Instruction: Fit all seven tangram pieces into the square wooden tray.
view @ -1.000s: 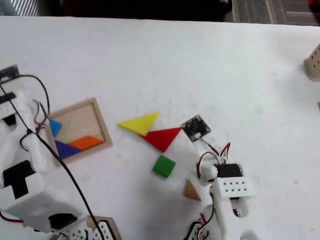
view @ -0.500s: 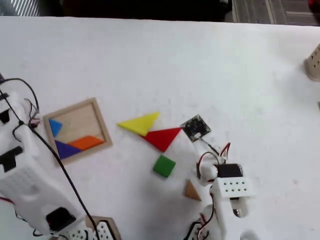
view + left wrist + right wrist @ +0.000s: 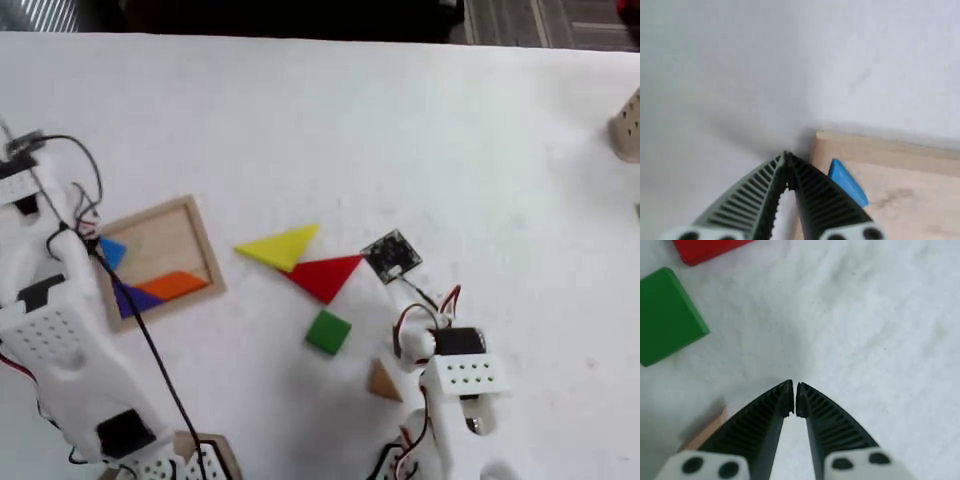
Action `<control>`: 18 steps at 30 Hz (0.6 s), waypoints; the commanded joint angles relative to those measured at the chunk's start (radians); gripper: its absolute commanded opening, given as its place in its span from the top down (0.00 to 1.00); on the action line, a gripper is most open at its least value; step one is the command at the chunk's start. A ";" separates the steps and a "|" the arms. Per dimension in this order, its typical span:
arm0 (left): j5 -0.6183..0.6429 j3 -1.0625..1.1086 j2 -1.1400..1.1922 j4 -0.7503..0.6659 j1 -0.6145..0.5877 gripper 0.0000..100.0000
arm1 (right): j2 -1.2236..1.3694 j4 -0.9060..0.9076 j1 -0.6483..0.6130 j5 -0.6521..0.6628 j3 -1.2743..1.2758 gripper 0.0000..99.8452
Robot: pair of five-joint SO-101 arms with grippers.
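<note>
From above, three pieces lay in the tray (image 3: 207,245): blue piece (image 3: 113,253), purple piece (image 3: 145,297), orange piece (image 3: 172,285). Four lay on the table (image 3: 400,130): yellow triangle (image 3: 280,246), red triangle (image 3: 325,275), green square (image 3: 328,332), tan triangle (image 3: 383,381). Up close, the left gripper (image 3: 786,160) was pinched shut on nothing beside the tray's corner. The right gripper (image 3: 794,392) was shut and empty too, near the tan triangle.

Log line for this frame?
tray: blue piece, purple piece, orange piece | table: yellow triangle, red triangle, green square, tan triangle | left gripper: shut, at tray corner | right gripper: shut, empty
</note>
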 commanded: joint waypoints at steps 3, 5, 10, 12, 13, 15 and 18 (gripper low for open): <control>0.063 0.278 -0.271 -0.167 0.085 0.98 | -0.021 -0.001 -0.007 0.014 -0.005 0.98; 0.066 0.353 -0.346 -0.201 0.087 0.98 | -0.021 -0.001 -0.007 0.014 -0.005 0.98; 0.064 0.468 -0.441 -0.210 0.117 0.98 | -0.021 -0.001 -0.007 0.014 -0.005 0.98; 0.064 0.493 -0.446 -0.212 0.147 0.98 | -0.021 0.001 -0.007 0.014 -0.005 0.98; 0.064 0.502 -0.446 -0.221 0.159 0.98 | -0.021 0.001 -0.007 0.014 -0.005 0.98; 0.064 0.512 -0.446 -0.252 0.166 0.98 | -0.021 0.001 -0.007 0.014 -0.005 0.98; 0.072 0.506 -0.455 -0.255 0.127 0.98 | -0.021 0.004 -0.007 0.014 -0.005 0.98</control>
